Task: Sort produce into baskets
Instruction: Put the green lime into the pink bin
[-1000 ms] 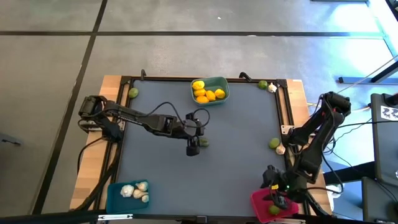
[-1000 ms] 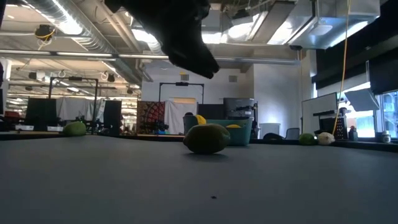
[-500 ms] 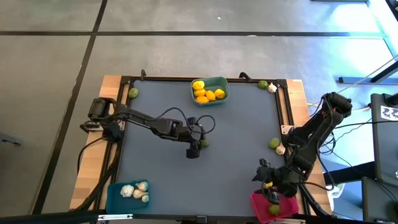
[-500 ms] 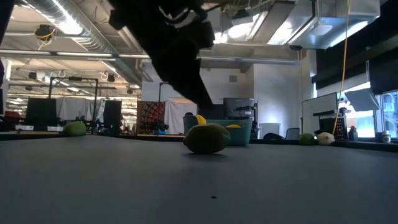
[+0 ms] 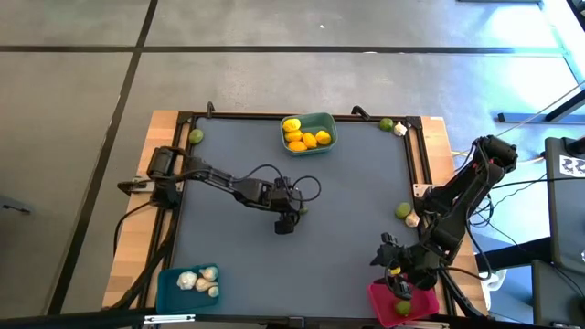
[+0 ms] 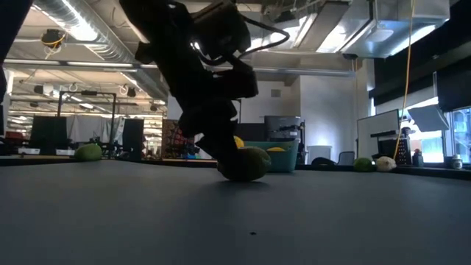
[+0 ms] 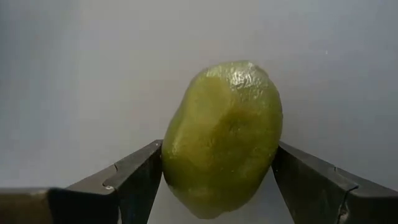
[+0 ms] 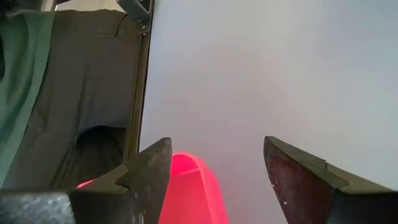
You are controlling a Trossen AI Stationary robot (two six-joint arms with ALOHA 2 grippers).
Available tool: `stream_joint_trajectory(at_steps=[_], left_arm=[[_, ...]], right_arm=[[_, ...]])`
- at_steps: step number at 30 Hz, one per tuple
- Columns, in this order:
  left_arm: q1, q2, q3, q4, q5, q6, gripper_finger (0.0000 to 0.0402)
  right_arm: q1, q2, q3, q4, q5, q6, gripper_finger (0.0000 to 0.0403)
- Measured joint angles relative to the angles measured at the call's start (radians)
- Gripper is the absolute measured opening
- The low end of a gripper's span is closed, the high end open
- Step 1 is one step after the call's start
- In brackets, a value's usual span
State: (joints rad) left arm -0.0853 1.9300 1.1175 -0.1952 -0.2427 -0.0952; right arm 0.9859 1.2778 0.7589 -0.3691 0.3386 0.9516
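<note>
A green lime [image 5: 300,211] lies near the table's middle, and my left gripper [image 5: 291,216] is down at it. The lime [image 7: 224,137] fills the gap between the fingers in the left wrist view. My right gripper [image 5: 397,272] is open and empty, just above the far rim of the pink-red basket [image 5: 416,302], which holds one lime [image 5: 403,309]. The teal-green basket [image 5: 311,133] at the far edge holds lemons. The blue basket [image 5: 183,285] at the near left holds garlic bulbs. My left gripper has the lime between its two open fingers, one finger [image 7: 140,177] on each of its two opposite sides [image 7: 171,155]. The fingers come down at it from above [image 6: 221,147]. The lime's underside rests on the table [image 6: 246,175].
Loose limes lie at the far left corner [image 5: 195,136], at the far right corner [image 5: 387,124] and by the right edge [image 5: 401,211]. A garlic bulb lies beside each of the last two limes [image 5: 399,130] [image 5: 412,220]. A raised black frame [image 5: 413,164] borders the mat.
My left gripper has come down over the lime, which has stayed where it lay on the table. My right gripper has gone a little toward the table's far and left edges, then held still.
</note>
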Motion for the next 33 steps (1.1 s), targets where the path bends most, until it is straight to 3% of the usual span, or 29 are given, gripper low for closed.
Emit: stream_joint_trajectory(at_steps=[4,12,21,33], left_arm=[[0.001,0.007,0.000,0.003,0.000,-0.008,0.0271],[0.001,0.007,0.000,0.005,-0.001,-0.013,0.0190],[0.000,-0.049,0.016,-0.005,-0.011,-0.047,0.0203],[-0.037,-0.156,0.113,0.055,-0.014,-0.062,0.0208]], right_arm=[[0.000,0.000,0.000,-0.001,0.020,-0.015,0.0253],[0.000,0.000,0.000,-0.001,0.020,-0.015,0.0253],[0.001,0.000,0.000,0.001,0.021,-0.015,0.0253],[-0.021,-0.064,-0.001,-0.010,0.125,-0.111,0.0253]])
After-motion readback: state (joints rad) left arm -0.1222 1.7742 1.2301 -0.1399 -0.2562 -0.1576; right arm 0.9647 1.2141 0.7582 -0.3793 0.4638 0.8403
